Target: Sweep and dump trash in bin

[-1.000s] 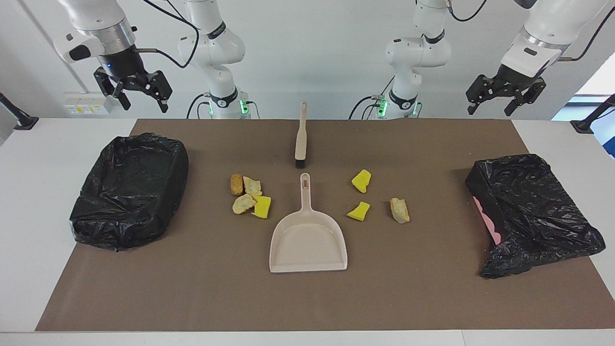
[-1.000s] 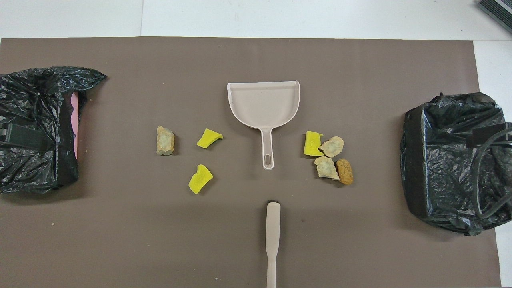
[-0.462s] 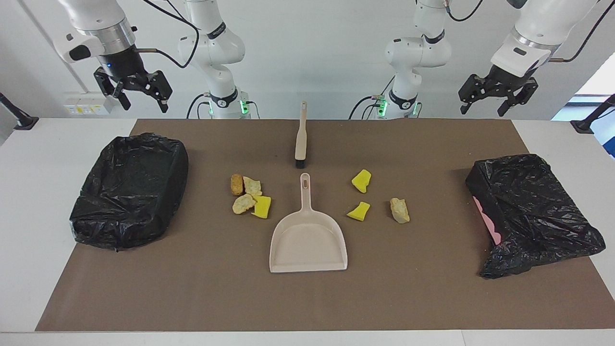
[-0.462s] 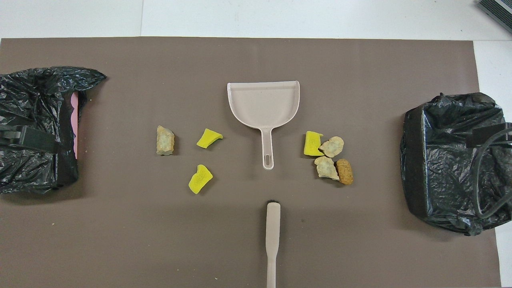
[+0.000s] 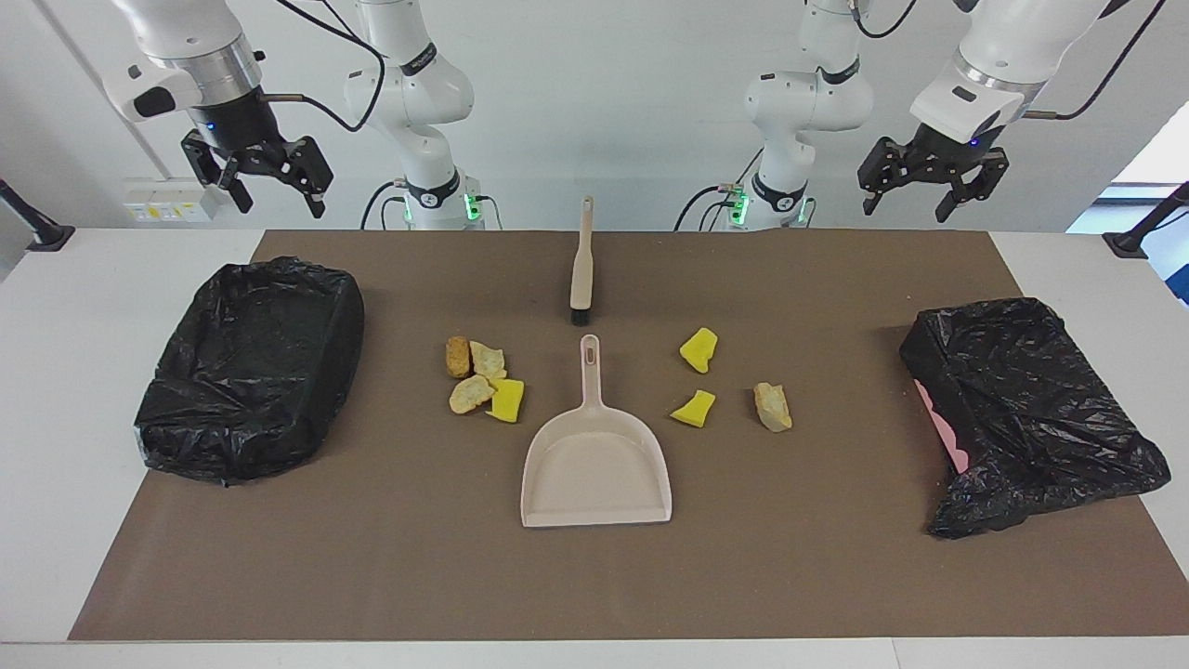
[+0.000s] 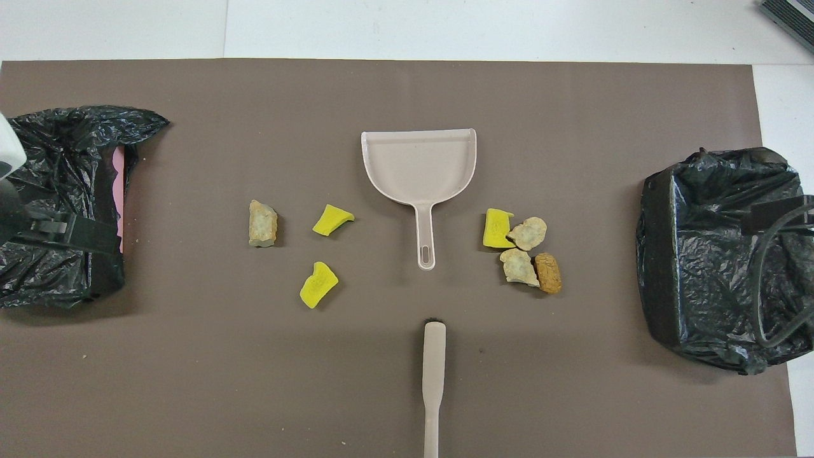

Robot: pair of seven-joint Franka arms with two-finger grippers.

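Observation:
The trash lies on the brown mat in two groups beside the beige dustpan (image 5: 596, 465). Several chunks (image 5: 478, 381), tan and yellow, cluster toward the right arm's end, also visible from overhead (image 6: 521, 248). Two yellow wedges (image 5: 699, 349) (image 5: 695, 409) and a tan lump (image 5: 773, 407) lie toward the left arm's end. A beige brush (image 5: 581, 265) lies nearer the robots than the dustpan's handle. Black-bagged bins stand at the right arm's end (image 5: 251, 367) and the left arm's end (image 5: 1022, 409). My right gripper (image 5: 279, 200) and left gripper (image 5: 915, 200) hang open and empty, high over the bins.
The bin at the left arm's end shows a pink wall (image 5: 938, 423) under its loose bag. The white table (image 5: 74, 372) borders the mat (image 5: 836, 557) at both ends.
The left gripper has moved toward the table's middle. The right arm, trash, dustpan and brush have stayed put.

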